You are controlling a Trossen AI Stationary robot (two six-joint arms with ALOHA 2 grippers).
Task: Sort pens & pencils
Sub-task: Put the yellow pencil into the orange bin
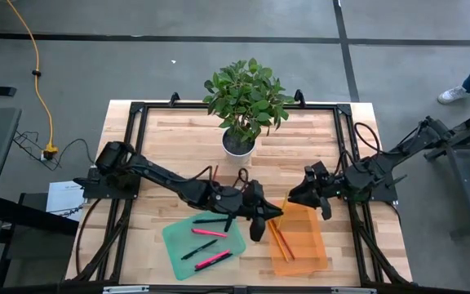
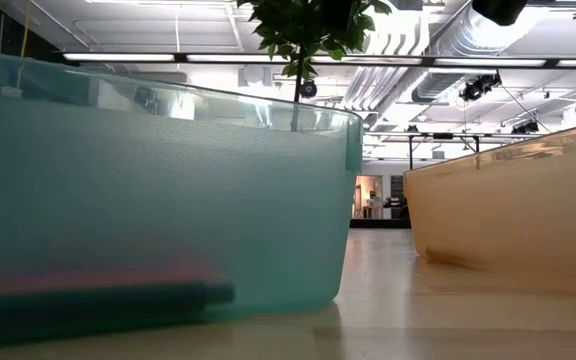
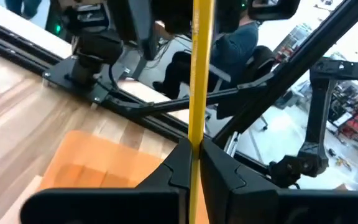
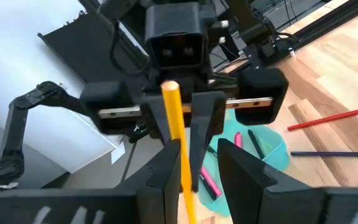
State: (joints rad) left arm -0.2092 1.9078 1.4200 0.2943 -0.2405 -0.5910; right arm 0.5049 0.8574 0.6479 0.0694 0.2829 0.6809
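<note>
Yellow pencil point(image 3: 201, 74) is clamped in left pincer point(image 3: 194, 163), lower end hidden; right pincer point(image 4: 194, 163) is part open around it

The space between my two grippers is blocked: my left gripper point(image 1: 261, 222) and my right gripper point(image 1: 300, 196) face each other closely over the far corner of the translucent orange plastic tray point(image 1: 308, 253). The translucent green plastic tray point(image 1: 174, 237) lies just beside it, leaving only a narrow strip of bare wooden table point(image 1: 341, 135) between them. The leafy green plant in a white pot point(image 1: 239, 145) obstructs the centre rear. Both rear corners of the wood stand open.
</note>
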